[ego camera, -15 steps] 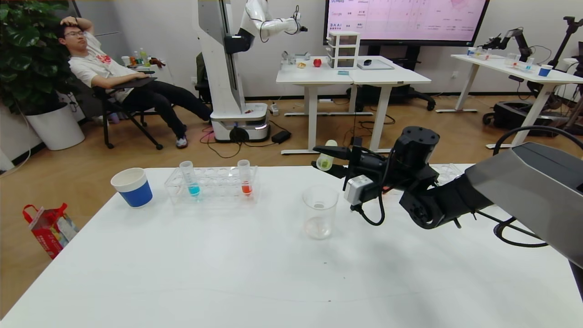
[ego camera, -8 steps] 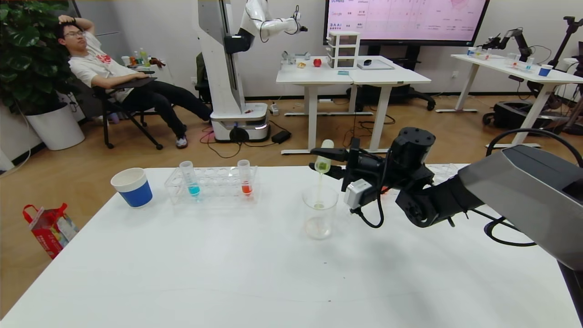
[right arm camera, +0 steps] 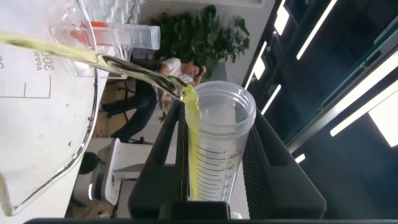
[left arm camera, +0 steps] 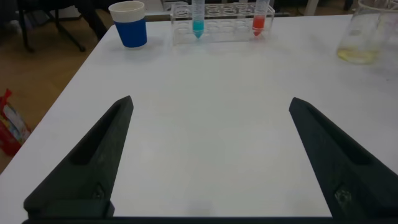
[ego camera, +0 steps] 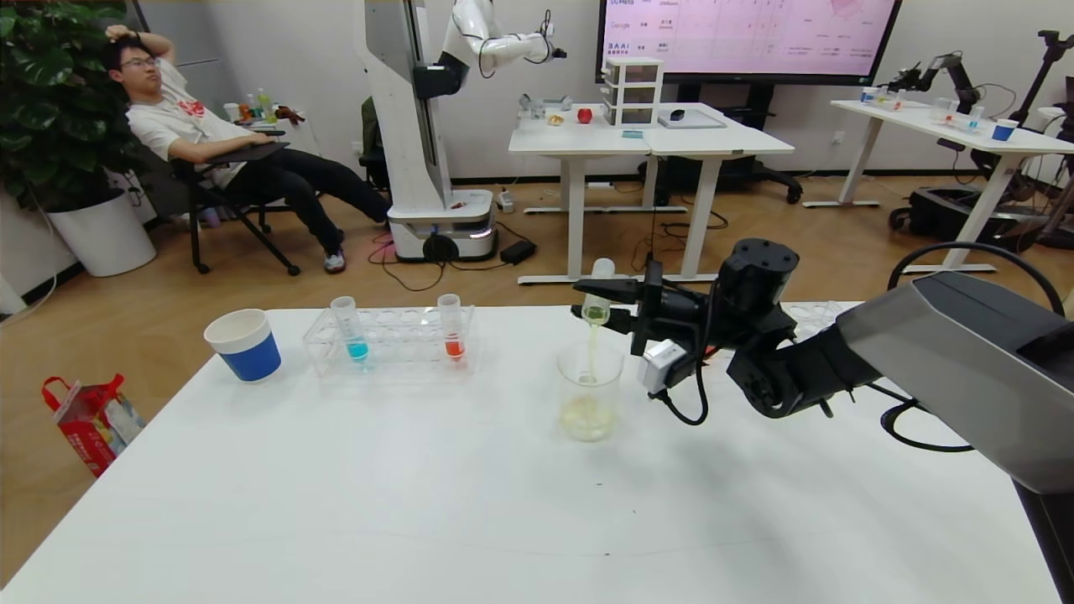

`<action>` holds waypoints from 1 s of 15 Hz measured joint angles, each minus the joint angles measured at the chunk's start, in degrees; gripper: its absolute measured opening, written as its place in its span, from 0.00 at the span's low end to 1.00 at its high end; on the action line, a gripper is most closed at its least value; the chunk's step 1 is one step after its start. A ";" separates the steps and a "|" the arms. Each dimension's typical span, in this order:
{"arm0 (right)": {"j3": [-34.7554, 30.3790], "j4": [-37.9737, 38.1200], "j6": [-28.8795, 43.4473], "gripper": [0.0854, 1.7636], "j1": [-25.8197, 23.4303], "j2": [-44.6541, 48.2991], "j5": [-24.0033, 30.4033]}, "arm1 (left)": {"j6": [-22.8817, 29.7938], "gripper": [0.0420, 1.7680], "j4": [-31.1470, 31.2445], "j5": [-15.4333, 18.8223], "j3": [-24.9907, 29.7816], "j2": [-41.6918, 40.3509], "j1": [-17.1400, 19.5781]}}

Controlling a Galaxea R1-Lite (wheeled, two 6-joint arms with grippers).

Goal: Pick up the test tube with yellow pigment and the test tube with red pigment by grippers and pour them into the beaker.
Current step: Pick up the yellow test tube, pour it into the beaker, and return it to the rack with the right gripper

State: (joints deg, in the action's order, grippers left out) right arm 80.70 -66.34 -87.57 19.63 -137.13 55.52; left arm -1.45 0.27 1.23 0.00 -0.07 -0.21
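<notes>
- Clamped jaws of the right gripper hold the test tube with yellow pigment upended above the beaker, rim down — a thin yellow-green stream runs from the tube's mouth into the glass.
- Seen from the right wrist, the tube sits between the two black fingers, with liquid sliding along its inner wall and out over the lip toward the beaker's flared rim.
- A shallow pool of pale yellow liquid lies at the bottom of the beaker, which stands upright on the white bench, near its middle.
- The left gripper hangs low over the bench's near left part, its jaws spread wide and holding nothing.
- The test tube with red pigment stands upright at the right end of a clear rack — at the rack's left end stands a tube of blue liquid.
- A blue paper cup sits on the bench just left of the rack.
</notes>
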 joint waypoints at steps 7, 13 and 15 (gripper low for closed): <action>0.57 0.02 -7.72 0.25 -0.04 0.04 1.58 | 0.05 0.99 -0.02 -0.02 0.00 0.00 0.00; 0.78 -0.44 -11.74 0.25 0.02 -0.09 2.41 | 0.05 0.99 0.00 0.00 0.00 0.00 0.00; 0.77 -0.16 -11.06 0.25 0.00 -0.09 2.22 | 0.05 0.99 0.00 -0.02 0.00 0.00 0.00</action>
State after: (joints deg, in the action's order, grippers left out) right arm 81.47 -66.50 -98.62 19.63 -137.22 57.73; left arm -1.40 0.27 1.21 0.00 -0.07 -0.21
